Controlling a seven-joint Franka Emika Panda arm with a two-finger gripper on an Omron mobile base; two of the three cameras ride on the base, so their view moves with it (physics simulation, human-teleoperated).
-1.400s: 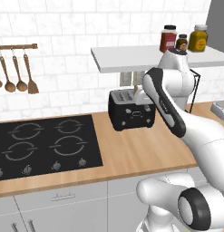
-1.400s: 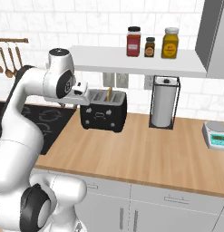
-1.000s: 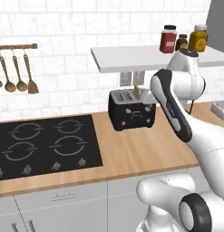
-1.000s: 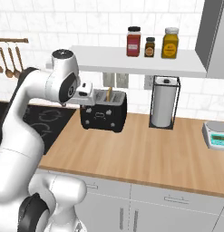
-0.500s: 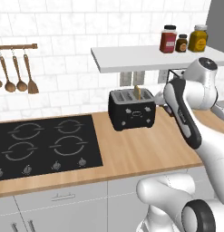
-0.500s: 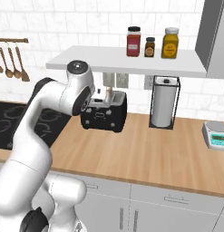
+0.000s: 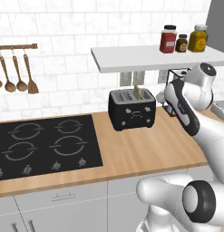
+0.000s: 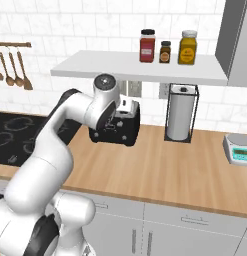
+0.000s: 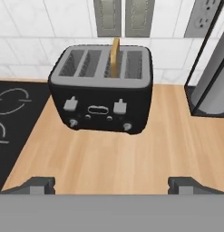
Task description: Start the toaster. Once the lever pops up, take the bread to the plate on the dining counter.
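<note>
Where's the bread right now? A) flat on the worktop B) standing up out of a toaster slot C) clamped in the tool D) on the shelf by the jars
B: the bread stands on edge, poking up out of a slot in the toaster, while the open tool hangs back over the wood worktop, holding nothing.

Both base views look forward and down from either side; hand view sits close, all sharing the toaster [image 7: 132, 108] [image 8: 116, 125] [image 9: 103, 88].
</note>
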